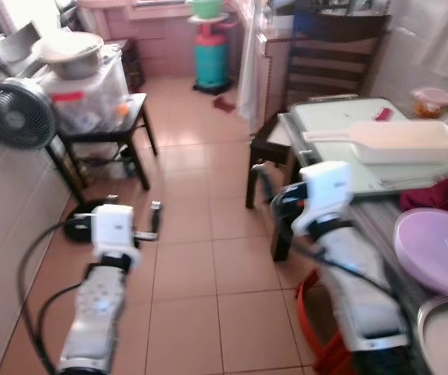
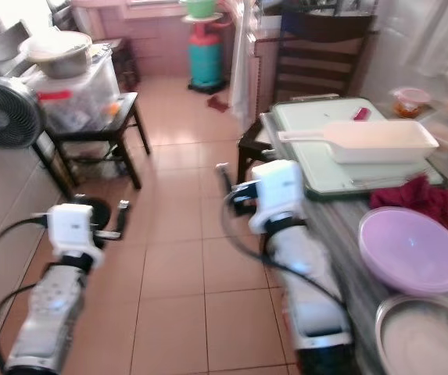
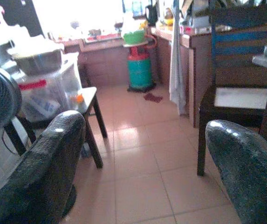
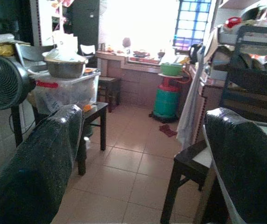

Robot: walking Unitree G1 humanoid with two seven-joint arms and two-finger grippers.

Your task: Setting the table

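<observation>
I am holding my right gripper wide and empty just off the table edge, and the pink plate is lying to its right, much nearer this arm than my equally spread left gripper over the floor.

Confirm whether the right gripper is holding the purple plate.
No. The right gripper has its jaws open with nothing between them, while the purple plate lies on the table.
</observation>
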